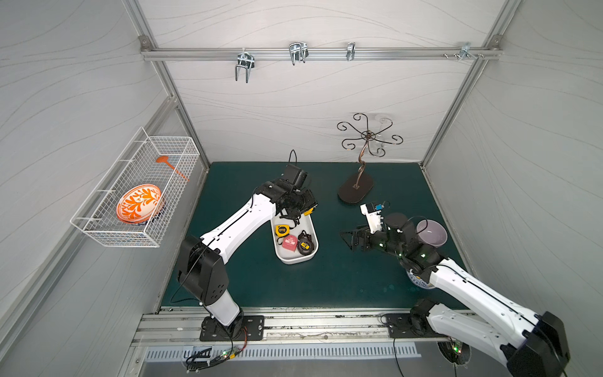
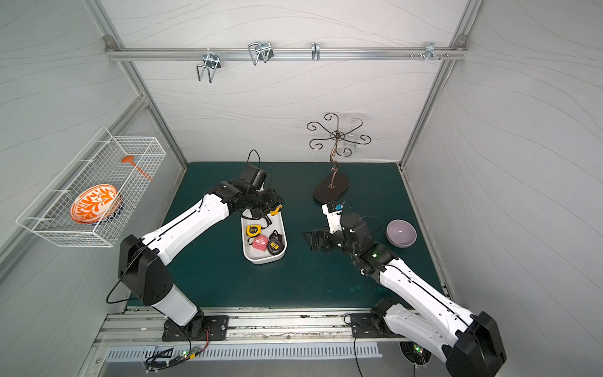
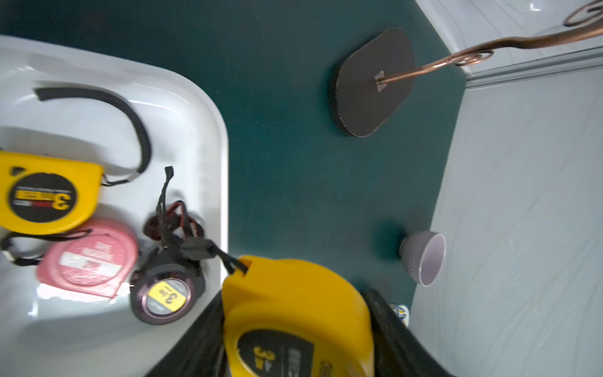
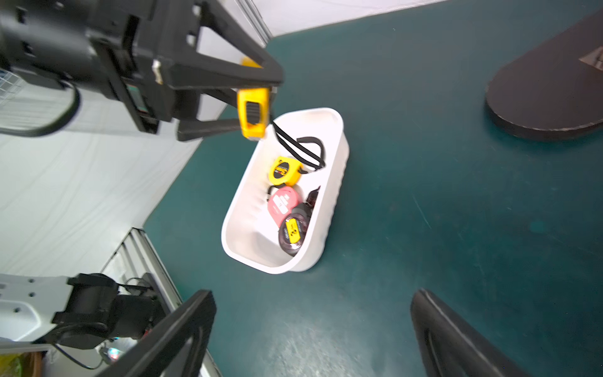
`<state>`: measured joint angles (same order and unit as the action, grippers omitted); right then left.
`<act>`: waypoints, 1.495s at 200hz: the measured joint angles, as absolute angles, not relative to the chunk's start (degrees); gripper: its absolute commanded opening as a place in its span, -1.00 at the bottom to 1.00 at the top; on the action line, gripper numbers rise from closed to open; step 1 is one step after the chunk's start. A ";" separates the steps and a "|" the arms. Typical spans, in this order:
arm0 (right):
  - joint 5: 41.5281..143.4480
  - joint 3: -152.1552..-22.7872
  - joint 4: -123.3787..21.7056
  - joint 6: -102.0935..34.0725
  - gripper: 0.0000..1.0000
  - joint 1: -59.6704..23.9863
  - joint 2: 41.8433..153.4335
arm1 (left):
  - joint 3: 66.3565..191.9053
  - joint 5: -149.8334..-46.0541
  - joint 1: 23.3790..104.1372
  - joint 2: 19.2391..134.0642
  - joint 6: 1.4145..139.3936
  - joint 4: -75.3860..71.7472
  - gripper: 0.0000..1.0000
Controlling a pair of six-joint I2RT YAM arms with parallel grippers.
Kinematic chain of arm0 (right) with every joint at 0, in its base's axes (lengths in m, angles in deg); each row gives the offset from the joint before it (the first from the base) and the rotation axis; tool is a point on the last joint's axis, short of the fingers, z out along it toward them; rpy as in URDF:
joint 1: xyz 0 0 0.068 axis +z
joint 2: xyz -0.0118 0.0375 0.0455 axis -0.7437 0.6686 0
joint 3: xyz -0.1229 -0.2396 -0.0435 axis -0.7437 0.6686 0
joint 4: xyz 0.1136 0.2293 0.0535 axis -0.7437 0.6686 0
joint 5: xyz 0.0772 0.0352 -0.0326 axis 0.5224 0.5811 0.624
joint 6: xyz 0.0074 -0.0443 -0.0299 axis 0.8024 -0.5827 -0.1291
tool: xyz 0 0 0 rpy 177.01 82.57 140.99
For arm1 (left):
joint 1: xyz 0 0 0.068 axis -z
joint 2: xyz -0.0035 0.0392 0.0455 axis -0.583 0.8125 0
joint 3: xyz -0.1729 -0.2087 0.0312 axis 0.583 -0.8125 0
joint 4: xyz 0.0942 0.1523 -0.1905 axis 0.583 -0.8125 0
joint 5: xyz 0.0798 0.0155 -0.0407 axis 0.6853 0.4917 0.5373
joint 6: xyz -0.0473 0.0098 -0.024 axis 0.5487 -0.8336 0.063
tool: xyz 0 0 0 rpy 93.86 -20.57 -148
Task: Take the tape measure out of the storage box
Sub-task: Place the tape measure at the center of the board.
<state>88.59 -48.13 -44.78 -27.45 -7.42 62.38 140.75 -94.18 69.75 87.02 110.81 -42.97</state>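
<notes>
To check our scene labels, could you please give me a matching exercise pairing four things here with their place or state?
Column one:
1. pink tape measure
2. lilac bowl
3. orange-patterned dish
4. left claw

Column two:
a. in the wire basket
b. shut on a yellow tape measure
c. on the green mat
d. in the storage box

Pairs: 1-d, 2-c, 3-a, 4-b.

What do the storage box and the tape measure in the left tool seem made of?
The storage box: likely moulded plastic, white, glossy; soft highlights, rounded corners, ribbed outer wall. The yellow tape measure in the left tool: seemingly hard plastic shell, smooth semi-gloss, printed black label, woven-looking black strap.
</notes>
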 measured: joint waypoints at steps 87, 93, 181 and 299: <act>82.75 -47.25 -48.21 -26.62 0.97 -6.48 57.55 | 141.83 -94.66 76.78 87.13 127.55 -38.62 -1.00; 82.29 -47.01 -48.48 -26.49 0.97 -6.48 57.55 | 141.83 -94.69 77.22 87.13 128.67 -38.27 -1.00; 78.97 -46.55 -54.22 -25.92 0.67 -6.48 63.36 | 143.01 -95.82 81.55 87.24 135.97 -36.26 -1.00; 79.19 -46.64 -59.16 -24.65 0.16 -6.42 65.20 | 142.44 -95.54 83.69 87.22 138.76 -34.32 -1.00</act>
<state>79.19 -46.64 -59.16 -24.65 -6.42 65.20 142.44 -95.54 83.69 87.22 138.76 -34.32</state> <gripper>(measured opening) 0.583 0.609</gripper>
